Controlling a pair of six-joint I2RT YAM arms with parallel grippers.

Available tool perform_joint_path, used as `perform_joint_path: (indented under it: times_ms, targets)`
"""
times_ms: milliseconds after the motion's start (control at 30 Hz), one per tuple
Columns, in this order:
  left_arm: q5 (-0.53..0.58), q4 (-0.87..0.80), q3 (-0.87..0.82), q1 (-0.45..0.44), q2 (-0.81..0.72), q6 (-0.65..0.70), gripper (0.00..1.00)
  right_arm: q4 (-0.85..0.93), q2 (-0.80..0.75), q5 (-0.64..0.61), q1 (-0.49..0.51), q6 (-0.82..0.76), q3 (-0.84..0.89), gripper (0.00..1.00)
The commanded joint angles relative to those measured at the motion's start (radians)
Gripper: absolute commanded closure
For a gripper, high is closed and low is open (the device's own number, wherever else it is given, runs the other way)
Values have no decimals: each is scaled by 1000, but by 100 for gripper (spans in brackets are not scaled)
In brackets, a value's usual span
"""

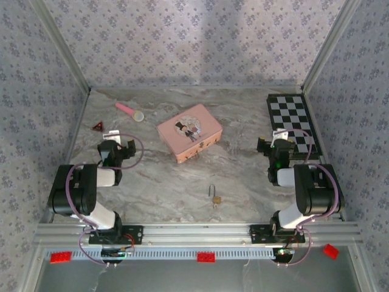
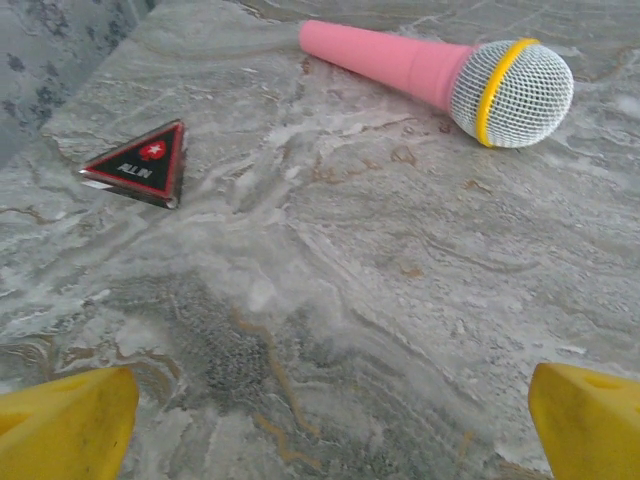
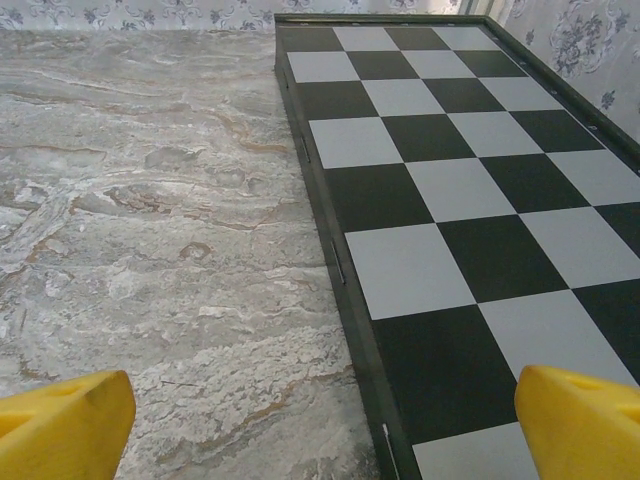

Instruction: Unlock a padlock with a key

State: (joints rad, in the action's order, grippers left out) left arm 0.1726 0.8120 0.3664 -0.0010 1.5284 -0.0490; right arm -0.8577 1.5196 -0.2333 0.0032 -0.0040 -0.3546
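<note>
The padlock [image 1: 214, 197], tiny and brass with a thin silvery shackle, lies on the marble table near the front middle, between the two arms. I cannot make out the key apart from it at this size. My left gripper [image 1: 117, 141] hovers at the left, far from the padlock. In the left wrist view its yellow fingertips [image 2: 65, 425] stand wide apart, and the left gripper [image 2: 330, 435] is open over bare marble. My right gripper [image 1: 275, 141] is at the right by the chessboard. The right gripper [image 3: 325, 435] is open too, with nothing between its fingertips [image 3: 585, 420].
A pink picture tin [image 1: 189, 132] sits mid-table behind the padlock. A pink toy microphone [image 1: 129, 111] [image 2: 440, 75] and a red-edged triangle piece [image 1: 98, 126] [image 2: 140, 165] lie back left. A chessboard [image 1: 292, 118] [image 3: 450, 200] covers the back right. Patterned walls enclose three sides.
</note>
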Motion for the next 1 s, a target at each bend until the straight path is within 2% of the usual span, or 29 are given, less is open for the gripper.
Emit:
perform_joint_path:
  times_ms: [0, 967]
  targets:
    - [37, 31, 27, -4, 1, -14, 0, -18, 8, -38, 10, 9, -10, 1]
    - [52, 36, 28, -16, 4, -3, 0, -21, 8, -43, 16, 4, -8, 1]
